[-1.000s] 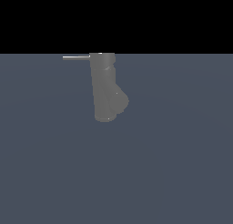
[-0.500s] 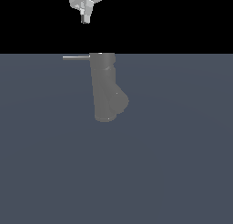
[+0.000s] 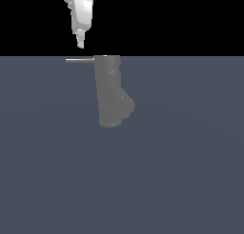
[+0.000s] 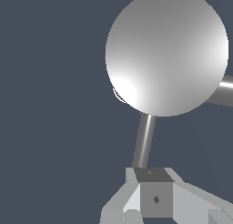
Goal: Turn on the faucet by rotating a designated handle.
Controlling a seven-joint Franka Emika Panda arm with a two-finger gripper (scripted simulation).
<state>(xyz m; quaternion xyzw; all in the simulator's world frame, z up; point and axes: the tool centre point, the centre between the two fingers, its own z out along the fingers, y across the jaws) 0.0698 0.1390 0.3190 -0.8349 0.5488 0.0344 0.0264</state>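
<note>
Background: flat slate-blue counter [image 3: 181, 180] fills the lower part of the exterior view; plain black above it.
Faucet: matte grey upright cylinder [image 3: 108, 85], standing near the centre of the exterior view, its top level with the far edge of the counter. From the wrist view it shows as a large round grey cap [image 4: 166, 52], seen end-on from above.
Spout: short stubby branch [image 3: 125, 106] angling out from the lower part of the faucet body toward 4 o'clock in the exterior view.
Handle: thin pale metallic rod [image 3: 79, 60], level, projecting from the faucet's top toward 9 o'clock in the exterior view. In the wrist view the same rod [image 4: 144, 141] runs out from under the cap straight toward the fingers.
Second rod: another grey bar [image 4: 221, 94] leaves the cap at its 4 o'clock in the wrist view; what it is I cannot tell.
Arm: white, entering from the 12 o'clock edge of the exterior view, tapering downward.
Fingers: tips [image 3: 80, 42] hang just above the handle's outer part, apart from it, no contact visible. In the wrist view the grey pads [image 4: 154, 198] sit at the rod's free end, and they look drawn close together with nothing between them.
</note>
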